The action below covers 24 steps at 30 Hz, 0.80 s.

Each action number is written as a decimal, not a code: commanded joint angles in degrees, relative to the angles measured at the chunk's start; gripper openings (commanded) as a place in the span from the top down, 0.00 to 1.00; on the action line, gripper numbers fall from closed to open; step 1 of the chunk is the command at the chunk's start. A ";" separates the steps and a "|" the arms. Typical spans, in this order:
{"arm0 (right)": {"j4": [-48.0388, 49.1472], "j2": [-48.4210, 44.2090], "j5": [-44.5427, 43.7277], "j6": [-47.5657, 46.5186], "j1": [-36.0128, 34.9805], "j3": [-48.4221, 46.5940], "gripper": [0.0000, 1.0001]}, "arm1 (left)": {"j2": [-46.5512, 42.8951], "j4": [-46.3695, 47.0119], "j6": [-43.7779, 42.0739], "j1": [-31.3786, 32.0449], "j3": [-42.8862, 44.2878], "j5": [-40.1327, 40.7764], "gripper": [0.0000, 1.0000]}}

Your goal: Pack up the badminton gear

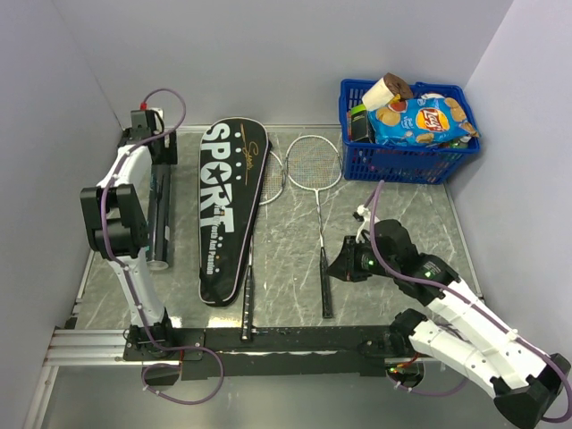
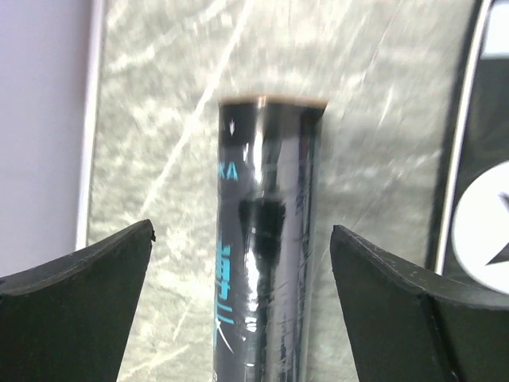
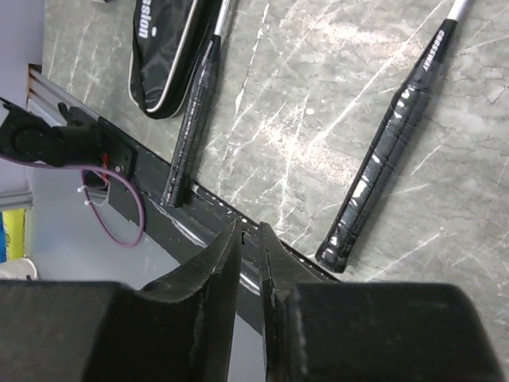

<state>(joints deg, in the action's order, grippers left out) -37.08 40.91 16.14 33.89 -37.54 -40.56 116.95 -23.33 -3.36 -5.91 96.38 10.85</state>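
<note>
Left jaws: spread wide on either side of the long black tube with teal print [image 2: 266,239]. They touch nothing and pinch nothing.
Right jaws: almost together, with only a thin slit between them and nothing in it. They hang over the grey marbled desk [image 1: 420,219], just off its centre at about 5 o'clock.
Tube: lies lengthwise along the desk's 9 o'clock side, close to the left wall. I cannot tell whether its end is capped.
Cover: the black racket-shaped "SPORT" cover [image 1: 228,210] lies flat just at 3 o'clock of the tube.
Left racket: thin, silver-headed and black-handled [image 1: 247,308]. It runs along the cover's 3 o'clock edge, with its head partly hidden by the cover.
Right racket: of the same make [image 1: 325,281], lying bare at the desk's centre. Its handle is just at 9 o'clock of the right jaws.
Shuttlecocks: none in sight; whether they are inside the tube cannot be told.
Basket: a blue plastic basket of snack packets [image 1: 402,161] stands in the 1 o'clock corner, apart from the gear.
Progress: most of the job seems left. Both rackets lie outside the cover, and nothing looks stowed or closed yet.
</note>
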 commanded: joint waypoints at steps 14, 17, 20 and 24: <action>3.41 10.77 -4.01 -3.22 0.01 -4.44 0.55 | -26.24 -10.85 7.65 28.74 -3.55 7.51 0.03; 3.42 12.35 -5.68 -2.69 0.45 -4.80 0.52 | -29.13 -11.13 14.15 34.64 -10.75 4.54 0.04; 4.21 12.53 -6.38 -1.55 0.54 -3.83 0.52 | -33.09 -5.79 18.29 38.69 -21.21 1.37 0.04; 5.35 12.18 -7.61 -0.40 0.62 -2.16 0.52 | -33.89 -6.90 22.68 41.76 -27.64 0.74 0.03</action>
<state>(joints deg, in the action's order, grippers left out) -34.65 53.74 11.14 32.14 -37.34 -42.74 84.23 -29.04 11.97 33.74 72.71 11.99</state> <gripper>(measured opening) 0.478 0.966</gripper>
